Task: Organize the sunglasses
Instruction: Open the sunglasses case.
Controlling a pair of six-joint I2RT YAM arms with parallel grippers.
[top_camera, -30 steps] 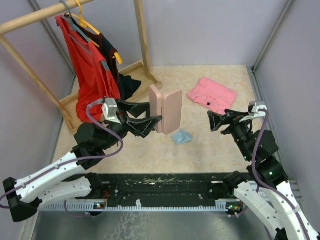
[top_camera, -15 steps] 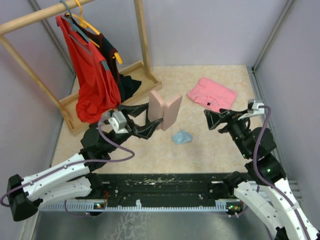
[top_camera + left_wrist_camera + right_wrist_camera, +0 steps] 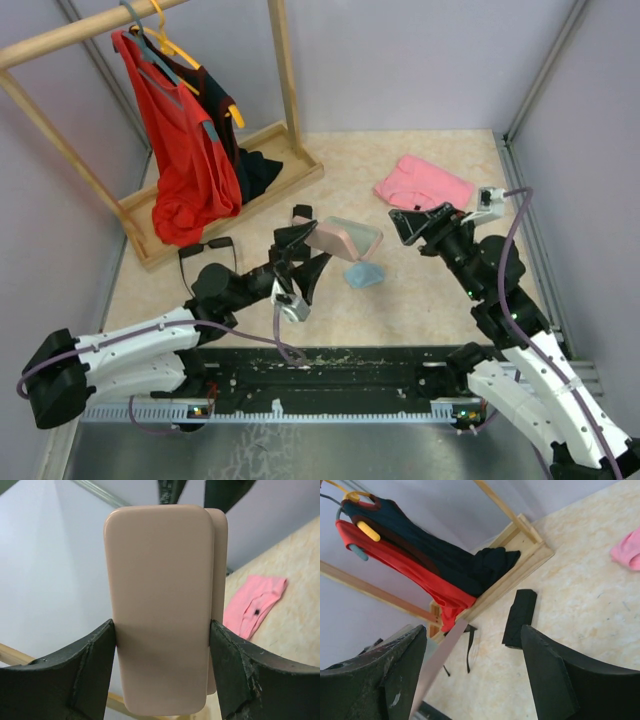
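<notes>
**K:** While the left tool clamps the pink case mid-frame in the top view, the lid looks swung ajar, grey lining upward. Wrist view: fingers pressed on both long edges, case squarely between them.

**M:** Right tool?

**K:** Right tool is wide with nothing in it. It hangs just right of the case, pointed toward it.

**M:** Glasses?

**K:** One pair lies flat on the worktop, left of centre, near the rack base. It is well apart from both tools. Frame thin and dark, colour not certain. Second pair not found. Can't tell whether anything sits inside the case. Black case lies on the worktop between rack base and pink case.

**M:** Step in hand, as I read it: pass the open case over to the right tool.

**K:** Agreed. Level the case with the opening up and hold the grip on the lower shell only, so the lid stays free. If the lid needs widening, the right tool should take its free edge, not the hinge side.

**M:** Risks?

**K:** The shell looks smooth, and a side squeeze could let it pivot or slip. Best to lower it toward the worktop before anyone reaches for the glasses. That pair lies on the left arm's side, so the right tool faces a long reach.
</notes>
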